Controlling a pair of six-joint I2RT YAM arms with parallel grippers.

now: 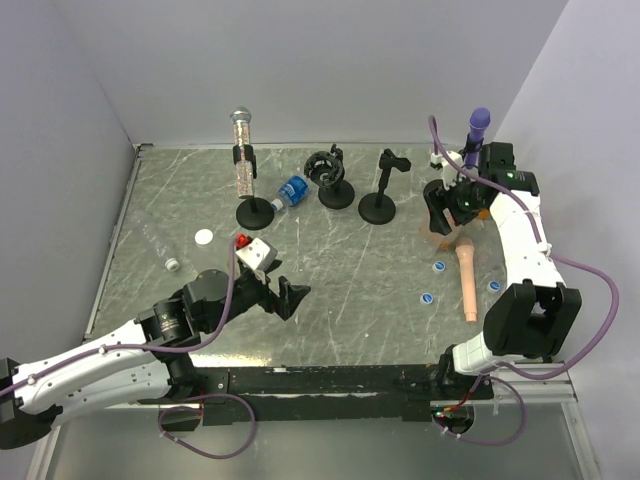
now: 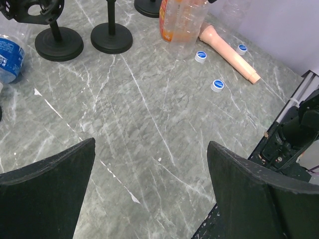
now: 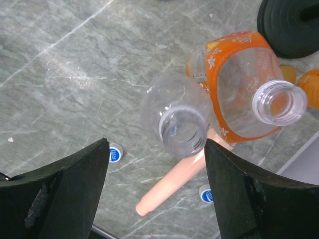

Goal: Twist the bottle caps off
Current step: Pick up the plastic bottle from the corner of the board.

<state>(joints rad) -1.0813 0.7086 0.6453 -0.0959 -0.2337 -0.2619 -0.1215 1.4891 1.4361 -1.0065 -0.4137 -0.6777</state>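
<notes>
A clear bottle [image 3: 159,104] and an orange-labelled bottle [image 3: 234,74] stand upright just beside each other at the right side, both without cap. Three blue caps [image 1: 426,297] lie loose near them. A blue-labelled bottle [image 1: 291,190] lies on its side further back. A white cap [image 1: 204,238] lies well apart, at the left.

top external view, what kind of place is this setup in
Probably a robotics lab test cell: a grey marble-pattern tabletop boxed in by plain white panels, the left arm and right arm bolted at its near edge, and staged props like black microphone stands and uncapped bottles.
</notes>
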